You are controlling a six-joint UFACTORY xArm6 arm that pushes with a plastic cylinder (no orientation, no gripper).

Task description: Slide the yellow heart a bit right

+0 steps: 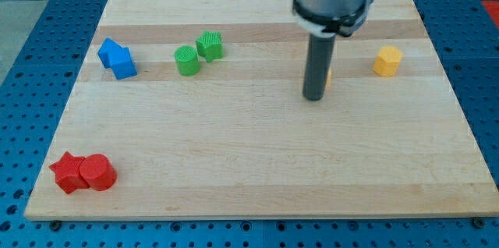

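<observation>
Yellow heart (329, 78): almost wholly hidden behind the dark rod, only a sliver of yellow-orange showing at the rod's right edge, upper right of board; shape cannot be confirmed.

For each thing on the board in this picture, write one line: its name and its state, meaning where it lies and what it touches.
My tip: on the board, covering most of a yellow block.
Yellow block behind the rod: only a sliver shows; shape unclear.
Yellow hexagonal block: alone, view's right.
Two green blocks: touching, view's top.
Two blue blocks: touching, view's left.
Red star and red cylinder: touching, bottom left.
</observation>
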